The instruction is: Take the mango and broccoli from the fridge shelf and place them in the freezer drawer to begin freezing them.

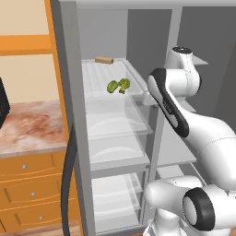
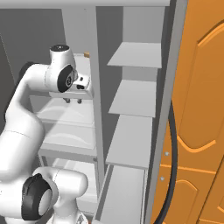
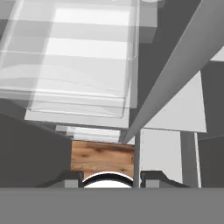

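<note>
Mango (image 1: 112, 86) and broccoli (image 1: 124, 84) are seen touching side by side on the translucent fridge shelf (image 1: 99, 76), with a tan block (image 1: 104, 60) well behind them. Neither has been picked up, so the reaching step is judged to be in hand. The claw (image 2: 73, 101) is held just outside the shelf's right edge, empty; its fingers are spread. A move leftward over the foods is called for next. No writing or brand can be read.

No readable text, label, brand, number or sign on anything here.
</note>
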Controlling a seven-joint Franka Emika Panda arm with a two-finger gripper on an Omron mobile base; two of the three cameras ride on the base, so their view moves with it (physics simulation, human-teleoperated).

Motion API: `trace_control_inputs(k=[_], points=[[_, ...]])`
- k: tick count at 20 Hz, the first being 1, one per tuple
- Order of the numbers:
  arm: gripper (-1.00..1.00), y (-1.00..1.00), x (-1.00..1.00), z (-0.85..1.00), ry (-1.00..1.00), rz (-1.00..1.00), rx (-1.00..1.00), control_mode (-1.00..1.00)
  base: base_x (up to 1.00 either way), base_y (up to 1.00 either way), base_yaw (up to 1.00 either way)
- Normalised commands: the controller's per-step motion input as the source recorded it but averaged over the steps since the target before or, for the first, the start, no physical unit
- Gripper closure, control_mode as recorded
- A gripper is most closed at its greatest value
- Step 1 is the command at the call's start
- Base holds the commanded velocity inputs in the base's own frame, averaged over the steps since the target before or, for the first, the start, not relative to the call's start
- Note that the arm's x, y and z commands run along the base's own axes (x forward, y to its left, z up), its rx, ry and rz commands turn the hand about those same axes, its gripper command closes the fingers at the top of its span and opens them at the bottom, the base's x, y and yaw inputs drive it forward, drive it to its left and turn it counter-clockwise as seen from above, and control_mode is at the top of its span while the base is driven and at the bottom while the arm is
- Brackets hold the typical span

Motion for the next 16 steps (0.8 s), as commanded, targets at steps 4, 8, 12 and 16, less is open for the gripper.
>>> trace_control_inputs(k=[4, 8, 12, 16], points=[[-1.00, 0.12, -0.30, 0.00, -0.15, -0.02, -0.01, -1.00, 0.00, 0.00, 0.00], [-1.00, 0.62, -0.03, 0.02, -0.22, -0.16, -0.03, -1.00, 0.00, 0.00, 0.00], [-1.00, 0.46, 0.49, 0.04, -0.14, -0.22, 0.00, -1.00, 0.00, 0.00, 0.00], [-1.00, 0.49, 0.32, 0.26, -0.08, -0.17, 0.00, -1.00, 0.00, 0.00, 0.00]])
